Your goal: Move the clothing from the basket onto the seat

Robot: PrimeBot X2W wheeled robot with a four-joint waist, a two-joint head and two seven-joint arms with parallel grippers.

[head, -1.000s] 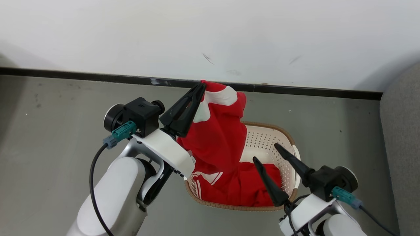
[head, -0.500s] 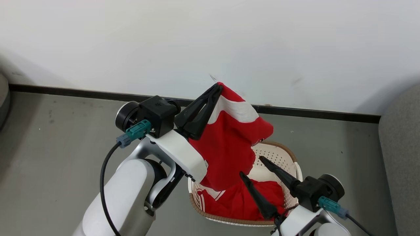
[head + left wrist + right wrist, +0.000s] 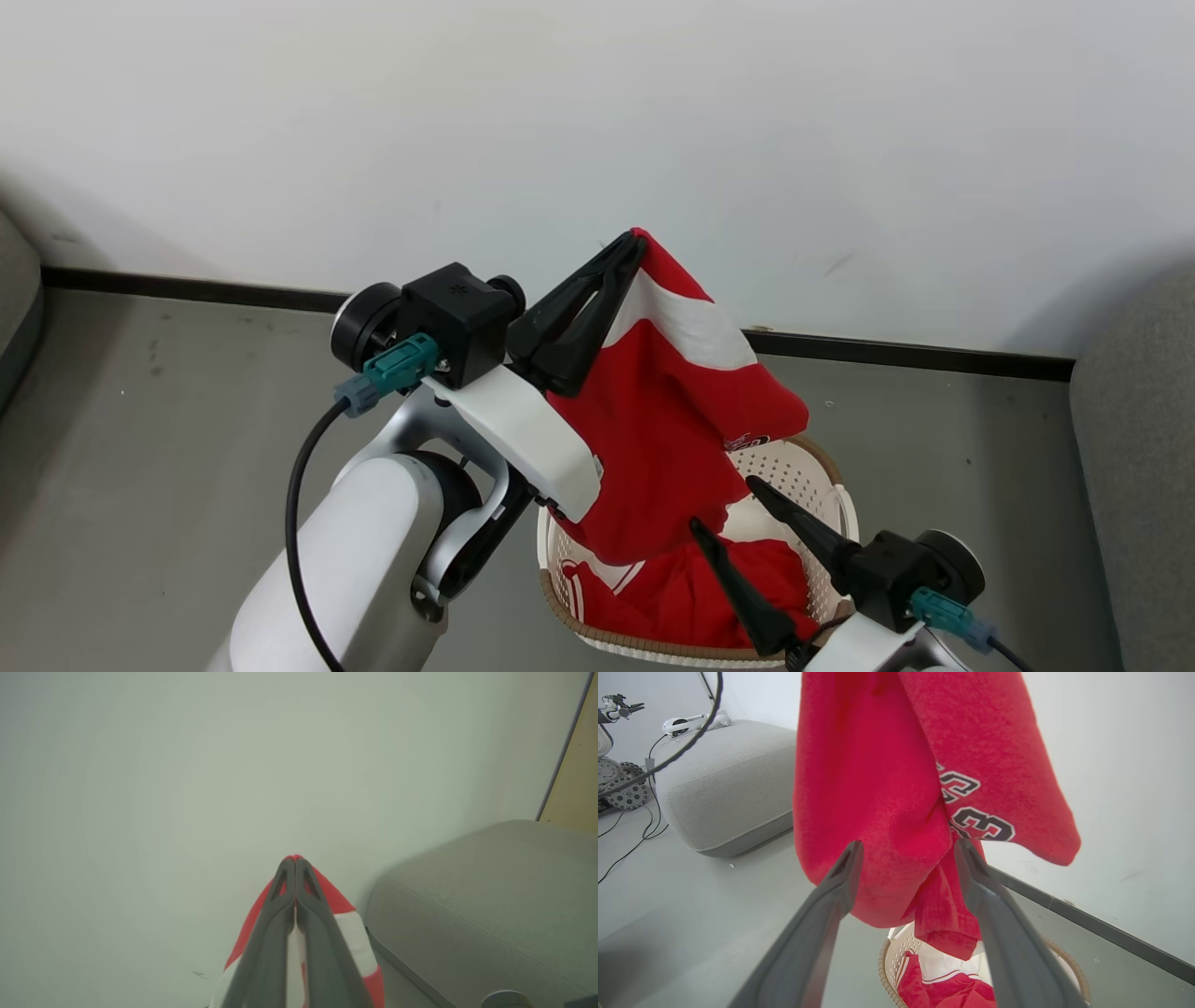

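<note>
Red garment numbered "3" rose, pinched by left gripper; right gripper gapes empty.

A plain white wall meets a grey floor along a dark baseboard, and a faint scuff mark shows on the wall above it. In the right wrist view, thin black cables lie on the floor near wheeled equipment at the far left. In the left wrist view, a tan panel borders the wall at upper right.
</note>
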